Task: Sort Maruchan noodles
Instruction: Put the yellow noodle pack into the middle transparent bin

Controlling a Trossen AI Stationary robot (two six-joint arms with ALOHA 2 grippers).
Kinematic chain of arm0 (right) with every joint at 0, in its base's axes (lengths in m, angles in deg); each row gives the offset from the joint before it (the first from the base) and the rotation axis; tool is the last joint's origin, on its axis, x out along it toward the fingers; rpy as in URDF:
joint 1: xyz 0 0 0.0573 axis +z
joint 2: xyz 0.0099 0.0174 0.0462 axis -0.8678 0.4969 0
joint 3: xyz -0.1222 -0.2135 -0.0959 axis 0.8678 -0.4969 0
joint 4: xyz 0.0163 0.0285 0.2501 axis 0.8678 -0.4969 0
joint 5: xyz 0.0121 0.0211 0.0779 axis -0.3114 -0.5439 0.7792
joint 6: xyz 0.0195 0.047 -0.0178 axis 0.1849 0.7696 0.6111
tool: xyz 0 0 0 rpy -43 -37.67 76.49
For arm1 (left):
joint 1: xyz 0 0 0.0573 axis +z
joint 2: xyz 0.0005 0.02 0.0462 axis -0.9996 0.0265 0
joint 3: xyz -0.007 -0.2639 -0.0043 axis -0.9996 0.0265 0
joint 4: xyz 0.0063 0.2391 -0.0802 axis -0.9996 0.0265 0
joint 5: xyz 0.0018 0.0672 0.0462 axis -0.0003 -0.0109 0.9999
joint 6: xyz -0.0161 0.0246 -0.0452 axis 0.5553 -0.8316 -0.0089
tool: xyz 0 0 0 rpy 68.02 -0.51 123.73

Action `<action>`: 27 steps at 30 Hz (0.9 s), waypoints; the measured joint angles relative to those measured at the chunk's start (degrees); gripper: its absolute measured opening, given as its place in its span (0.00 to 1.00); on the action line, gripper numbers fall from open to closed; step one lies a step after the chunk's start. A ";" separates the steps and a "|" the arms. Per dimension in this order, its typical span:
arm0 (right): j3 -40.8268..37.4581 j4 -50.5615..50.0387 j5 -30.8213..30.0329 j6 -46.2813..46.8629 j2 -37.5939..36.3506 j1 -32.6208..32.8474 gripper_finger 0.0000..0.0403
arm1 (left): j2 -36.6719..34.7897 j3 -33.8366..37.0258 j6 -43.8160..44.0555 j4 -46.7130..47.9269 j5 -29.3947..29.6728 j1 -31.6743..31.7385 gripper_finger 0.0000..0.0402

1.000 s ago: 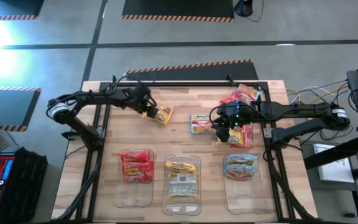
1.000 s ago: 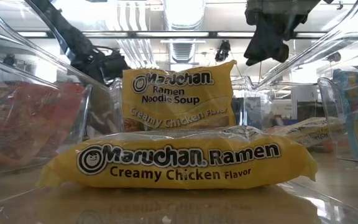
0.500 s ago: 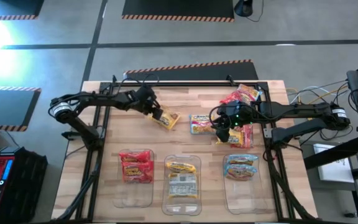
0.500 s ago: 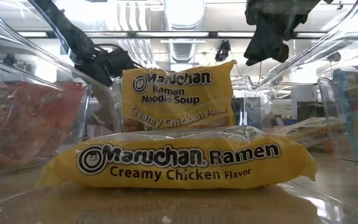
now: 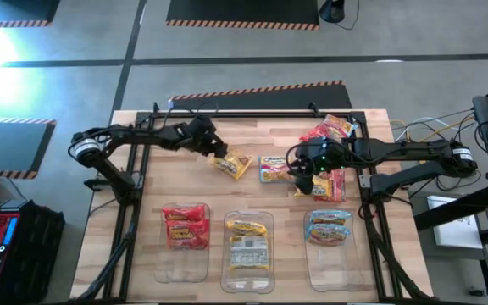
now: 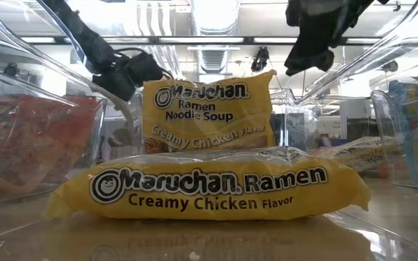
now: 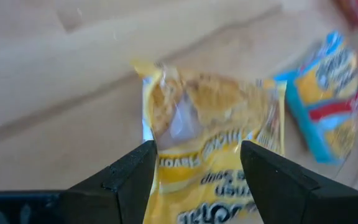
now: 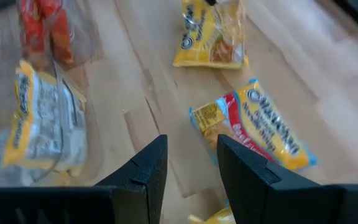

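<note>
My left gripper (image 5: 219, 155) is at the table's middle left, part open around a yellow Maruchan noodles packet (image 5: 233, 163) that sticks out ahead of its fingers. My right gripper (image 5: 302, 176) hangs open over the middle right, with nothing between its fingers (image 8: 191, 168). Below it a blue and yellow packet (image 5: 274, 168) lies flat on the wood. Red packets (image 5: 330, 185) lie at the far right (image 5: 330, 129) and beside my right gripper. Three clear bins stand along the near edge: one with red packets (image 5: 185, 224), one with yellow (image 5: 248, 241), one with blue (image 5: 329, 227). My left gripper pinches the yellow packet between its two fingers, one on each side edge (image 7: 157, 163), near the packet's printed end. The fingers slant down from the table's far left. The packet's crimped end (image 7: 166, 71) points away from the gripper; whether it touches the wood I cannot tell.
Black rails (image 5: 252, 113) frame the table's far edge and both sides. In the low view a yellow packet (image 6: 209, 190) lies in the middle bin, with another (image 6: 207, 112) upright behind it. Bare wood (image 5: 185, 178) lies between the left gripper and the bins.
My left gripper has carried the yellow packet toward the table's right edge and a little nearer, closer to the blue and yellow packet. The wrist has rolled, and the packet has turned with it.
</note>
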 joint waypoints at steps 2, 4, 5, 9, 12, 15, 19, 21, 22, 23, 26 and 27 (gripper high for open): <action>0.00 1.02 0.00 -3.78 0.00 0.00 0.32 | 0.00 -1.45 0.77 -0.03 1.85 -0.13 0.55; 0.00 2.64 0.03 -4.71 0.00 0.00 0.32 | -0.02 -3.25 1.84 -0.02 2.98 -0.25 0.55; 0.00 3.66 0.03 -4.48 0.00 0.00 0.32 | -0.02 -4.20 2.35 0.01 3.51 -0.36 0.55; 0.00 7.12 0.03 -3.71 0.00 0.00 0.32 | -0.04 -8.58 2.52 1.61 4.45 -1.57 0.55; 0.00 10.98 0.03 -4.42 0.00 0.00 0.32 | -0.09 -11.45 2.58 7.77 9.65 -3.84 0.55; 0.00 14.24 0.00 -4.50 0.00 0.00 0.32 | -0.09 -13.06 4.48 14.69 14.42 -6.46 0.55; 0.00 16.40 -2.81 -5.68 0.00 -0.34 0.32 | -0.11 -12.11 10.23 17.74 16.04 -9.71 0.55; 0.00 16.37 -3.18 -6.52 0.30 -0.39 0.32 | 0.03 -11.52 13.69 18.04 16.78 -10.94 0.55; 0.00 16.30 -3.19 -7.58 0.37 -0.40 0.32 | 0.23 -11.46 15.23 18.22 17.40 -11.49 0.55; 0.00 16.28 -3.19 -9.01 0.42 -0.39 0.32 | 0.44 -11.46 16.82 18.41 18.04 -11.94 0.55; 0.02 18.60 -3.08 -10.91 0.86 -0.35 0.32 | 1.45 -11.46 21.29 19.26 19.68 -13.41 0.55; 0.02 19.57 -3.07 -10.70 1.20 -0.37 0.32 | 1.98 -11.46 22.77 19.32 19.88 -13.94 0.55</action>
